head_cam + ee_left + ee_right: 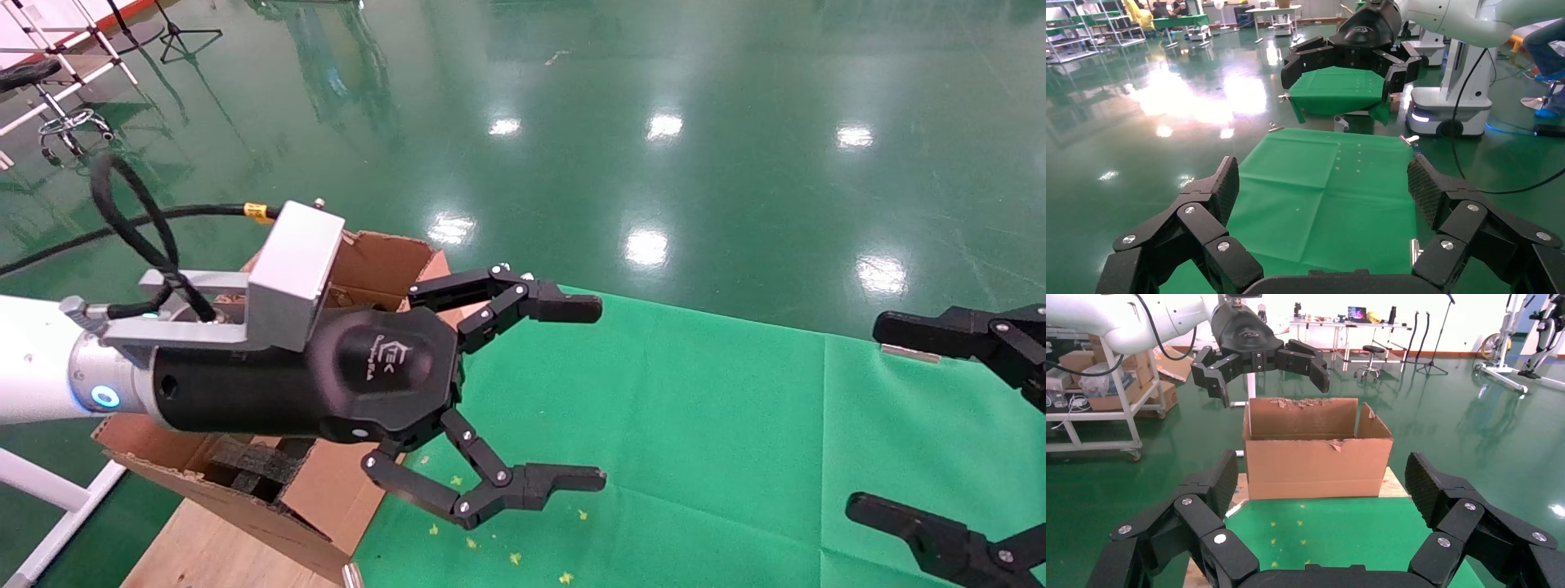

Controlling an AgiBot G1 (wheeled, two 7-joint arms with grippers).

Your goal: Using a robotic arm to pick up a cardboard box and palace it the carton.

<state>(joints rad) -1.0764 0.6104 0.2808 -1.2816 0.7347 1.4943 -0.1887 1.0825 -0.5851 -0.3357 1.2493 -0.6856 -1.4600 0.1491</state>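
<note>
The small cardboard box is not in view in any frame. The carton (382,260) stands at the left end of the green-clothed table (703,425), flaps raised, dark foam (255,462) inside; the right wrist view shows its long side (1315,468). My left gripper (602,392), on the white arm, hovers open and empty over the carton's table-side edge, fingers pointing across the cloth. It also shows above the carton in the right wrist view (1273,389). My right gripper (864,416) is open and empty at the table's right end, facing the carton.
The carton rests on a wooden board (204,547) beside the cloth. Small yellow marks (515,559) dot the cloth near the carton. A white shelf cart (1107,416) stands beyond the carton. A second green table (1340,92) and a robot base (1447,110) lie beyond the right gripper.
</note>
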